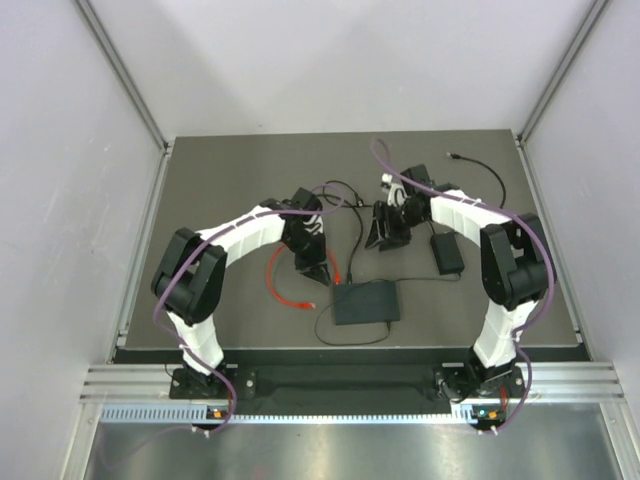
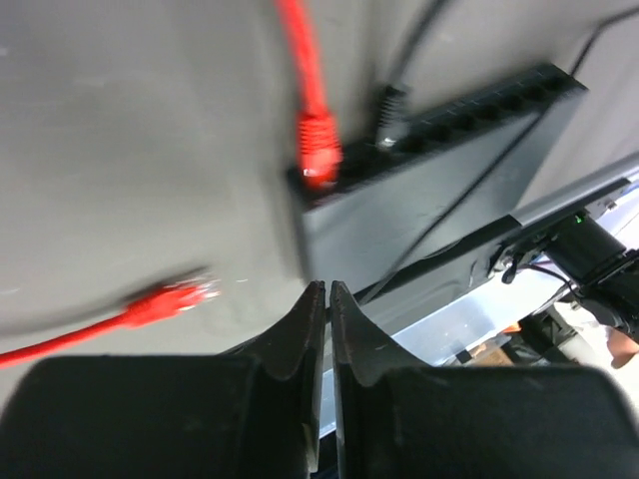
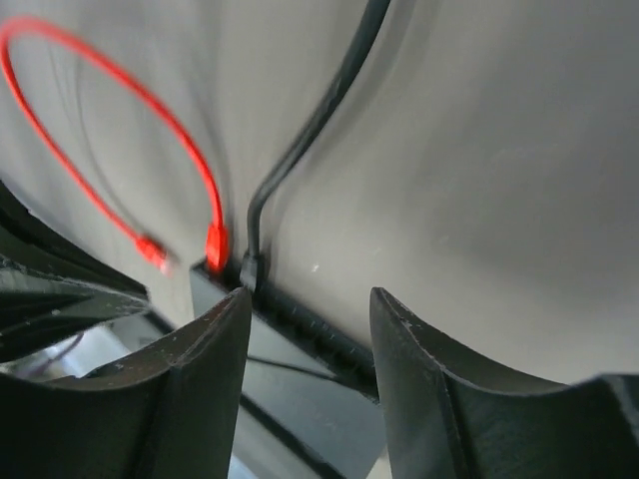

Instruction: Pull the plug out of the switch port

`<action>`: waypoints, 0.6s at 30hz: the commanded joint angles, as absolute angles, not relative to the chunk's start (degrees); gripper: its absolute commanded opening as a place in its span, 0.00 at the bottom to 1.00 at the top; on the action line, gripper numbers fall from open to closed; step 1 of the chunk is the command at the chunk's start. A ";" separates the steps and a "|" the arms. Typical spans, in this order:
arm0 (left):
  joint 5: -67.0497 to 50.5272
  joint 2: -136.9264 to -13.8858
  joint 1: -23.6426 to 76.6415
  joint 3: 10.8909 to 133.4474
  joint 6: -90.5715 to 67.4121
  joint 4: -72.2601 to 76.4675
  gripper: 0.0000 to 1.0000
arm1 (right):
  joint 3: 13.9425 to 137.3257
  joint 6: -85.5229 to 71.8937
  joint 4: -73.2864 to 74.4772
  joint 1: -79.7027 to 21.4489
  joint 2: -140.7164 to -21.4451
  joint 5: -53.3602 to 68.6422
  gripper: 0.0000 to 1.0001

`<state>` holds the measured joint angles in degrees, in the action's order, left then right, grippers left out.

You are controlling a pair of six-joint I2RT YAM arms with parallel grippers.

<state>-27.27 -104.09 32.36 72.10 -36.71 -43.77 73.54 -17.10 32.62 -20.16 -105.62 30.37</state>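
Observation:
The switch (image 1: pixel 366 301) is a flat dark grey box near the table's front. A red plug (image 2: pixel 319 150) sits in its leftmost socket, with a black plug (image 2: pixel 387 118) in a socket beside it. My left gripper (image 2: pixel 327 289) is shut and empty, hovering just above and behind the switch's (image 2: pixel 429 200) left end, apart from the red plug. My right gripper (image 3: pixel 310 304) is open and empty, farther back above the switch (image 3: pixel 300 369). The right wrist view shows the red plug (image 3: pixel 216 244) and the black plug (image 3: pixel 250 267) ahead of its left finger.
The red cable's loose end (image 1: pixel 308 301) lies on the table left of the switch, also in the left wrist view (image 2: pixel 175 299). A small black power adapter (image 1: pixel 447 253) lies at the right. Thin black cables (image 1: pixel 350 235) run back from the switch.

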 commanded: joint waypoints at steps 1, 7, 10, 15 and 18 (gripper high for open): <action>-27.60 -103.97 35.06 73.39 -40.43 -40.17 0.09 | 71.03 -17.23 25.67 -21.36 -103.36 38.23 0.52; -27.42 -105.03 35.68 73.39 -42.28 -40.34 0.09 | 70.58 -17.49 24.52 -22.23 -107.14 44.82 0.50; -27.68 -104.94 35.77 72.60 -42.54 -40.34 0.09 | 69.00 -18.10 23.47 -23.55 -107.49 45.53 0.49; -27.69 -105.21 36.74 71.54 -42.98 -40.34 0.09 | 65.57 -19.77 19.87 -25.05 -107.23 45.88 0.42; -27.77 -105.21 36.91 71.02 -43.33 -40.25 0.09 | 63.72 -20.92 18.02 -25.49 -107.49 46.40 0.39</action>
